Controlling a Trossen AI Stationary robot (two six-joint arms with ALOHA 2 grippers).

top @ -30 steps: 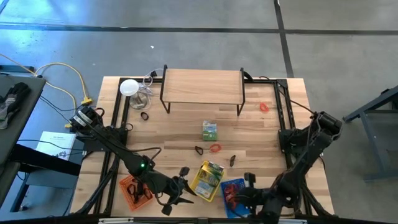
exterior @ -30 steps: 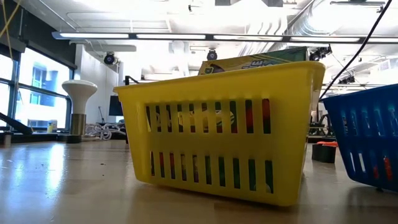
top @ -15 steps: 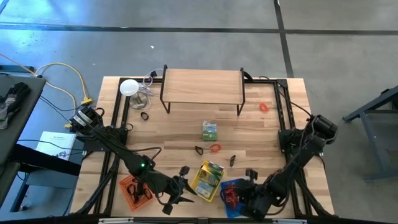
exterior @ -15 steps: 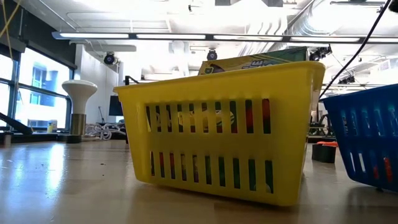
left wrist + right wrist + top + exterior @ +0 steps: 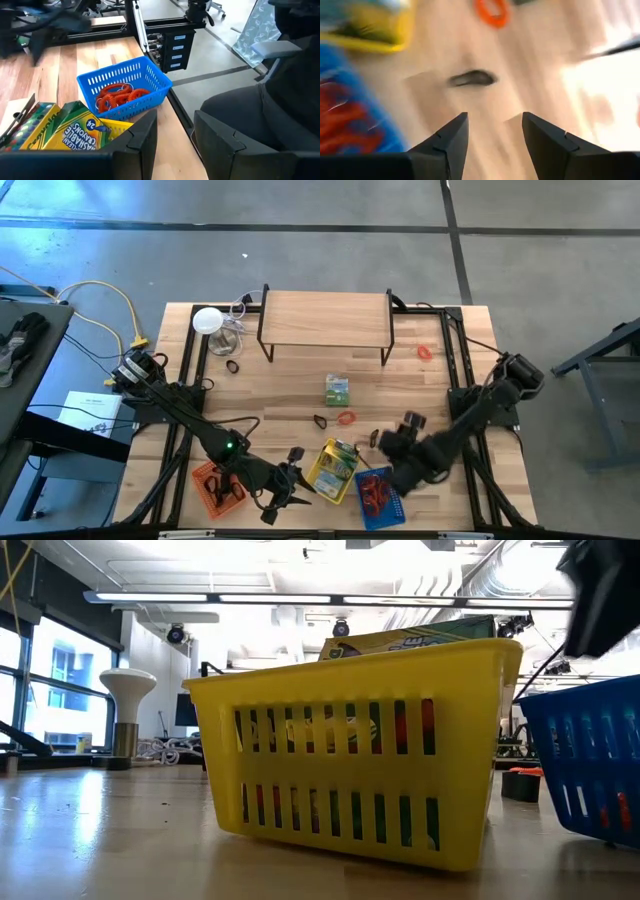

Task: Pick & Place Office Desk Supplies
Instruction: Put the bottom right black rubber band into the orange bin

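with red rubber bands (image 5: 375,492) heaped in the blue basket (image 5: 390,508) at the near edge and a crayon box (image 5: 337,461) in the yellow basket (image 5: 322,483), sorting looks partly done. the right gripper (image 5: 383,442), fingers apart and empty, hangs over a black clip (image 5: 374,438); the left gripper (image 5: 299,477), part open, waits by the yellow basket. farther off lie a loose band (image 5: 346,418), a green packet (image 5: 337,390) and more. the right wrist view is motion-blurred.
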